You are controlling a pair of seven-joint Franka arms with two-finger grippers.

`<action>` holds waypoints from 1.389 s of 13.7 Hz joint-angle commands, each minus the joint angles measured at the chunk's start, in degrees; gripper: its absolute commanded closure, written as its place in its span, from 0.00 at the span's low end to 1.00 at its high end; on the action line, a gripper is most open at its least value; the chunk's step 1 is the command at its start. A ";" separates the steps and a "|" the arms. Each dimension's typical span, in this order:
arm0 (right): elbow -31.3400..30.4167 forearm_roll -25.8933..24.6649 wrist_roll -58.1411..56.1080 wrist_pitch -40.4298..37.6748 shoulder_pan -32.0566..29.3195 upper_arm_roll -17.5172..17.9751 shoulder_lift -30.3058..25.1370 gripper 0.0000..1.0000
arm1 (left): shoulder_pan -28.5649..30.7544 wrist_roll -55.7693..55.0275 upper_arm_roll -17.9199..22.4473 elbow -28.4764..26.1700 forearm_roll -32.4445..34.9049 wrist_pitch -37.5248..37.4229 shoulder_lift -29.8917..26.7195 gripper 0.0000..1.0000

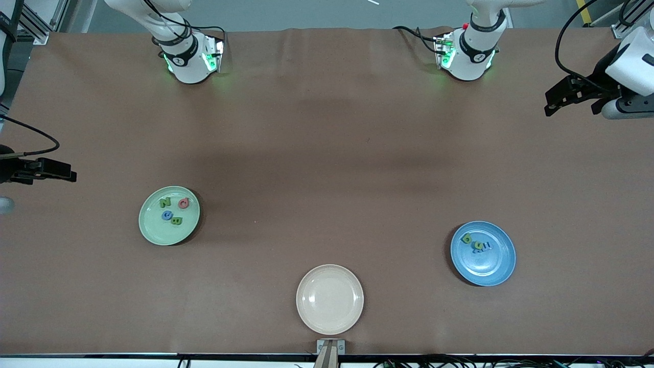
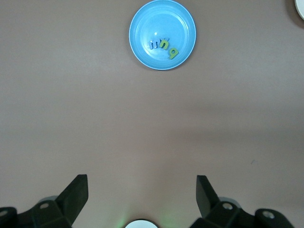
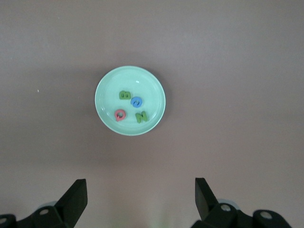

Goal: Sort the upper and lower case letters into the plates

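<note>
The mint green plate (image 1: 158, 231) lies toward the right arm's end of the table and holds several letters (image 1: 172, 209): a green N, a red one, a blue one and a green B. It also shows in the right wrist view (image 3: 130, 80). The blue plate (image 1: 485, 270) lies toward the left arm's end and holds green and blue letters (image 1: 476, 244). It also shows in the left wrist view (image 2: 161, 23). My left gripper (image 1: 549, 103) hangs open and empty over the table's right end (image 2: 142, 183). My right gripper (image 1: 71, 175) hangs open and empty over the left end (image 3: 141, 185).
A beige cream plate (image 1: 330, 299) with nothing in it lies near the table's front edge, between the two other plates; its rim shows in a corner of the left wrist view (image 2: 300, 7). Brown tabletop (image 1: 327, 168) stretches between the plates and the arm bases.
</note>
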 commanded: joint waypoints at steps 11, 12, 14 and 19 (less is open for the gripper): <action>-24.56 -0.05 -0.73 10.16 -0.07 1.70 -18.90 0.00 | 0.02 -0.23 -0.16 0.00 -0.19 -0.01 -1.45 0.00; -25.79 -0.05 -0.64 10.43 0.46 1.70 -19.96 0.00 | -0.07 -0.06 -0.16 0.97 -0.11 -0.19 -0.31 0.00; -27.29 -0.14 -0.64 10.69 1.78 1.35 -21.46 0.00 | 0.02 0.56 -0.16 1.25 -0.11 -0.19 -0.29 0.00; -28.79 -0.14 -0.64 10.87 1.52 1.44 -23.49 0.00 | 0.02 1.26 -0.16 1.86 0.51 -0.28 -0.12 0.00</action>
